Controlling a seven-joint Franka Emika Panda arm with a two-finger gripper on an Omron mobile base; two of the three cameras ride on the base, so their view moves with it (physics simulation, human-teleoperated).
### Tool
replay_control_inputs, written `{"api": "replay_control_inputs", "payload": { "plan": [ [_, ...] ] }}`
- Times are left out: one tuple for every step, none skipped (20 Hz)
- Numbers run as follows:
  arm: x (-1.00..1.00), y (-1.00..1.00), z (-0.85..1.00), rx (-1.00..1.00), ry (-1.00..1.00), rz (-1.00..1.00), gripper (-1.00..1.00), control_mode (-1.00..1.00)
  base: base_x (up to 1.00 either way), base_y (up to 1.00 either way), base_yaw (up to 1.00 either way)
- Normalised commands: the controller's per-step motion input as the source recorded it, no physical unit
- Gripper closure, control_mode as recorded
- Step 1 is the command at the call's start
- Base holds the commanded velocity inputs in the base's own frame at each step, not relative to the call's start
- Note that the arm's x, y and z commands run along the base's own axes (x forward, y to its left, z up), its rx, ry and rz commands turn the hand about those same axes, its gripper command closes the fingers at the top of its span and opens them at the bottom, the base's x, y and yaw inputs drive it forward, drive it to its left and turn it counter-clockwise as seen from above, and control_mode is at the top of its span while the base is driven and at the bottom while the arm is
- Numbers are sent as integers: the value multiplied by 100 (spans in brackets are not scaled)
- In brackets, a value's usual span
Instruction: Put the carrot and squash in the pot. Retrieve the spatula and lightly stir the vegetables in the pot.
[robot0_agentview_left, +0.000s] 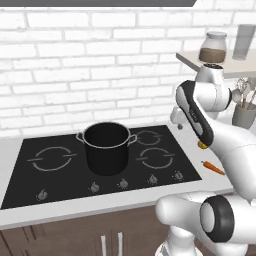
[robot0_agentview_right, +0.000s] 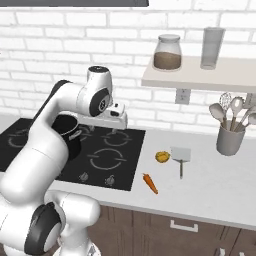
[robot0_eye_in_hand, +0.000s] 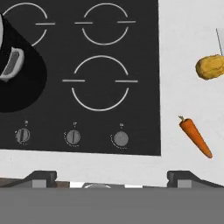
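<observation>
Carrot (robot0_agentview_right: 150, 183) and squash (robot0_agentview_right: 161, 157) both lie on the white worktop (robot0_agentview_right: 210, 185), right of the hob (robot0_agentview_left: 65, 170), so we judge nothing is done yet. The pot (robot0_agentview_left: 106, 147) stands on the hob, seemingly empty, and the spatula (robot0_agentview_right: 180, 157) rests untouched just beside the squash. Our claw (robot0_eye_in_hand: 111, 177) hovers above the hob's right burners, its tips spread wide and holding nothing. The carrot sits near the worktop's front edge, so we should approach it carefully; the room above is open.
</observation>
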Motion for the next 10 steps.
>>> {"api": "replay_control_inputs", "payload": {
  "plan": [
    [0, -100, -77, 0, 5, 0, -100, -100, 0, 0, 0],
    [0, -100, -80, 0, 5, 0, -100, -100, 0, 0, 0],
    [0, -100, -91, 0, 7, 0, -100, -100, 0, 0, 0],
    [0, -100, -96, 0, 5, 1, -100, -100, 0, 0, 0],
    [0, -100, -96, 0, 6, 2, -100, -100, 0, 0, 0],
    [0, -100, -99, -5, 7, 1, -100, -100, 0, 0, 0],
    [0, -100, -98, -8, 8, 0, -100, -100, 0, 0, 0],
    [4, -96, -95, -13, 11, 0, -100, -100, 0, 0, 0],
    [5, -88, -95, -15, 12, 0, -100, -100, 0, 0, 0],
    [1, -81, -83, -15, 12, 0, -100, -100, 0, 0, 0]
  ]
}}
